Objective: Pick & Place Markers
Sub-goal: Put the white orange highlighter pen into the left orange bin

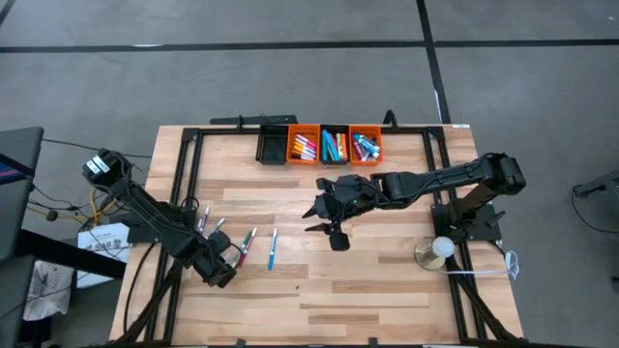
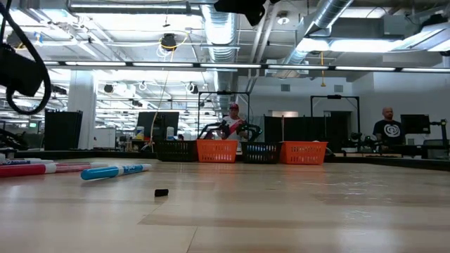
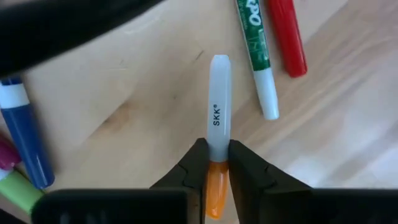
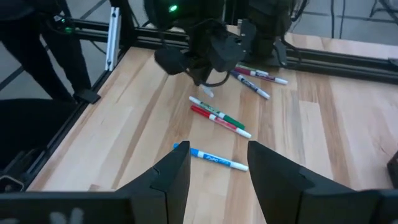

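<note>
Currently the left gripper (image 3: 213, 163) is clamped on one white marker with an orange end (image 3: 218, 106), low at the lower left of the high view. Loose on the table nearby: one green-and-white marker (image 4: 216, 111), one red marker (image 4: 219, 122), one blue marker (image 1: 273, 247), plus two or three more (image 1: 206, 218) by the left arm; exact count there unclear. Four bins (image 1: 321, 146) sit along the far edge at top centre, two black and two orange, three of them holding markers. Right gripper (image 1: 332, 229) hovers mid-table with fingers parted, nothing between them. One small black piece (image 2: 161, 192) lies on the wood. Table's (image 1: 387, 290) lower right half is bare wood, with a round-based white object (image 1: 437, 250) near the right edge.
</note>
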You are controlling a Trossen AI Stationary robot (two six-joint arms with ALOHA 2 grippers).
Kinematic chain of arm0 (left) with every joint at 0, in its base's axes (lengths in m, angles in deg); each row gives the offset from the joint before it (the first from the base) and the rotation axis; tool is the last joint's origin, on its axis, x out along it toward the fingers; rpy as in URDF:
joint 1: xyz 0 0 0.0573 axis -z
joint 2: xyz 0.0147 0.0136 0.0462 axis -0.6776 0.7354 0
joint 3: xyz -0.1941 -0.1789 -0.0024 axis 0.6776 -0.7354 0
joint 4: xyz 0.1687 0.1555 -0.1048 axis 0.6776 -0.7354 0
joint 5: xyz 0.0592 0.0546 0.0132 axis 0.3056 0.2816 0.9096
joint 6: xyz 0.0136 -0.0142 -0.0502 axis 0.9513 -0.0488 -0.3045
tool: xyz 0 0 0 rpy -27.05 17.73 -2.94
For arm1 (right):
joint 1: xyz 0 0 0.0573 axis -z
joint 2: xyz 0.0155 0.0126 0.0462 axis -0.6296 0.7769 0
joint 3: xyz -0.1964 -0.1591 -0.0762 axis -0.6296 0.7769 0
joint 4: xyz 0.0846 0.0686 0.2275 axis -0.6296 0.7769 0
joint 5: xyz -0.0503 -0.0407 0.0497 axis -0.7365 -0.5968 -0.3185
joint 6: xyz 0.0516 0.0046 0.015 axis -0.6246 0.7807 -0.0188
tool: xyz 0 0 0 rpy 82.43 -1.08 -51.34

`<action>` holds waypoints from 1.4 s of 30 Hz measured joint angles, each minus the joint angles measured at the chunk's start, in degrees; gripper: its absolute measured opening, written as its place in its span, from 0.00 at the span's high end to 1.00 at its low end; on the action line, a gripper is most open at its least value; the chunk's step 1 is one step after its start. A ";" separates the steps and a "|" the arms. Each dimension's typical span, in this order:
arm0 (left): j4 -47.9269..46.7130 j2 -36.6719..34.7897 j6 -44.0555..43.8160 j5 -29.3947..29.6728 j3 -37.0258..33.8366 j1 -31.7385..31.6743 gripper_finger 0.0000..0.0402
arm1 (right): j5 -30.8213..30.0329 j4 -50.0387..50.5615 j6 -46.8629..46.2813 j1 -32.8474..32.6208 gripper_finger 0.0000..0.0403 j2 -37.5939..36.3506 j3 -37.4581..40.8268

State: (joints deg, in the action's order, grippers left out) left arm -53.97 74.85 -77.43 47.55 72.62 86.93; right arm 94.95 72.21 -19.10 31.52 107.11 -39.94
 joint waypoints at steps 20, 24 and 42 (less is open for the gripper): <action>8.78 -13.22 16.25 30.15 0.11 3.39 0.88 | 2.96 -19.51 2.46 -5.99 0.66 14.03 0.08; 16.06 -13.20 24.94 36.72 0.11 3.39 0.88 | 4.66 -28.44 1.82 -5.96 0.67 17.61 0.02; 33.45 -11.20 45.05 46.77 0.13 3.15 0.88 | 4.42 -37.38 -2.60 -5.72 0.46 19.63 0.02</action>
State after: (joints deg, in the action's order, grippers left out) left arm -20.52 63.65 -32.38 94.32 72.75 90.08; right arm 99.37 34.83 -21.70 25.79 126.73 -39.92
